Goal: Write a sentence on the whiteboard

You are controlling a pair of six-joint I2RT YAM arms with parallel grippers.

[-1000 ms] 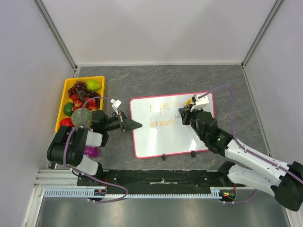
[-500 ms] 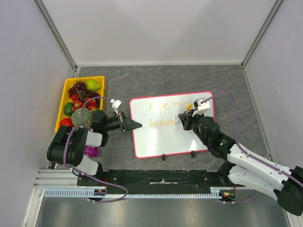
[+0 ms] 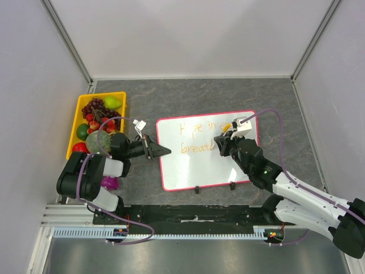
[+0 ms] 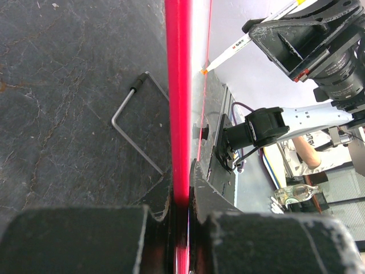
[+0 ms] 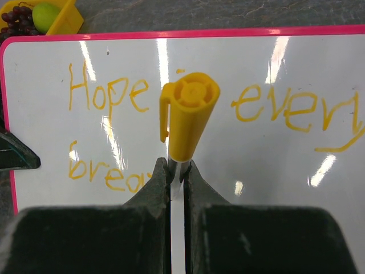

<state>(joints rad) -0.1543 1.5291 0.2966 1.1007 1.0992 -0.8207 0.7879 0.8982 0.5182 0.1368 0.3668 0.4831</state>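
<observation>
The whiteboard stands tilted on the grey table, white with a pink-red frame. On it the sentence stands in orange in two lines, "Hope in every" above "brea…", whose end is hidden behind my fingers. My left gripper is shut on the board's left frame edge. My right gripper is shut on a marker with a yellow cap, held over the end of the second line. The marker's tip is at the board's surface.
A yellow tray of plastic fruit sits left of the board, by the left arm. Two small black feet stick out of the board's near edge. A bent metal wire props the board up from behind. Walls close in three sides.
My right gripper with the marker has shifted slightly down the board, at the end of the second line. The left gripper and the board have not moved.
</observation>
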